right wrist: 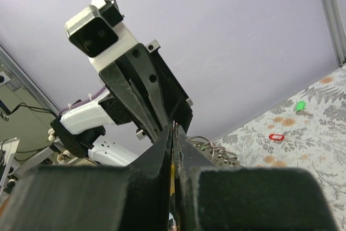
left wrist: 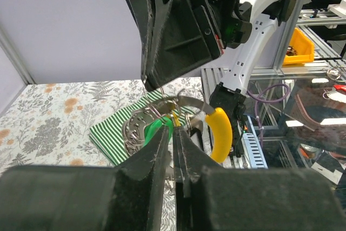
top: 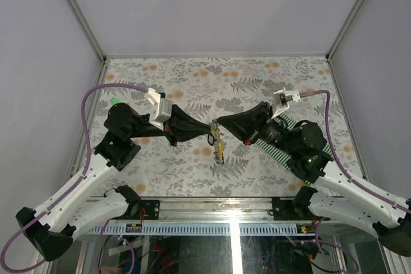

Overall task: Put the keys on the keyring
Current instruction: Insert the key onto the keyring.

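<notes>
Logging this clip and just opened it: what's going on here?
The left gripper and right gripper meet tip to tip above mid-table, both jaws pinched nearly shut on the keyring. A green key and a yellow key hang with it. A red key tag and a second green key lie loose on the table, so the job looks unfinished.
</notes>
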You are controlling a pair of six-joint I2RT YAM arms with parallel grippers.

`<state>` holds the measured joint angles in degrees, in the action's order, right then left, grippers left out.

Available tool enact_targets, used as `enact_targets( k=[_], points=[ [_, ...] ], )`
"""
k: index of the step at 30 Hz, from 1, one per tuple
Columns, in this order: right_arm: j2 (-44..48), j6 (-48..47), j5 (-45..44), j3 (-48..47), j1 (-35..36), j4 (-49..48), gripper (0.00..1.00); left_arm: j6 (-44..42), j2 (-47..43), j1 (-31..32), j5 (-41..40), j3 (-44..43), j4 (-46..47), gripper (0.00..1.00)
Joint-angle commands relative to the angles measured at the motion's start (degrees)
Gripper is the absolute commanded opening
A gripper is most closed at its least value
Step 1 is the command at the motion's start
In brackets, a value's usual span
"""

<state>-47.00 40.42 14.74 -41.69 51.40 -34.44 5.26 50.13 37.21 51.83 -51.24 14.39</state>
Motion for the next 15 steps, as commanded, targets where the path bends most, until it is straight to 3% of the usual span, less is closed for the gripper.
enact_targets(
  k=[1, 6, 15],
  points=[
    [0.82, -0.57, -3.29, -0.23, 0.15, -9.51, 0.00, 0.00, -0.59, 0.75, 0.40, 0.64, 1.69, 0.10],
    [1.35, -1.89, -2.67, 1.37, 0.19, -12.35, 0.00, 0.83, -1.04, 0.82, -0.07, 0.45, 2.79, 0.20],
    [4.31, -11.33, 2.35, 3.22, 0.19, -12.21, 0.00, 4.06, -4.29, 0.83, -6.04, 2.04, 6.83, 0.26]
  ],
)
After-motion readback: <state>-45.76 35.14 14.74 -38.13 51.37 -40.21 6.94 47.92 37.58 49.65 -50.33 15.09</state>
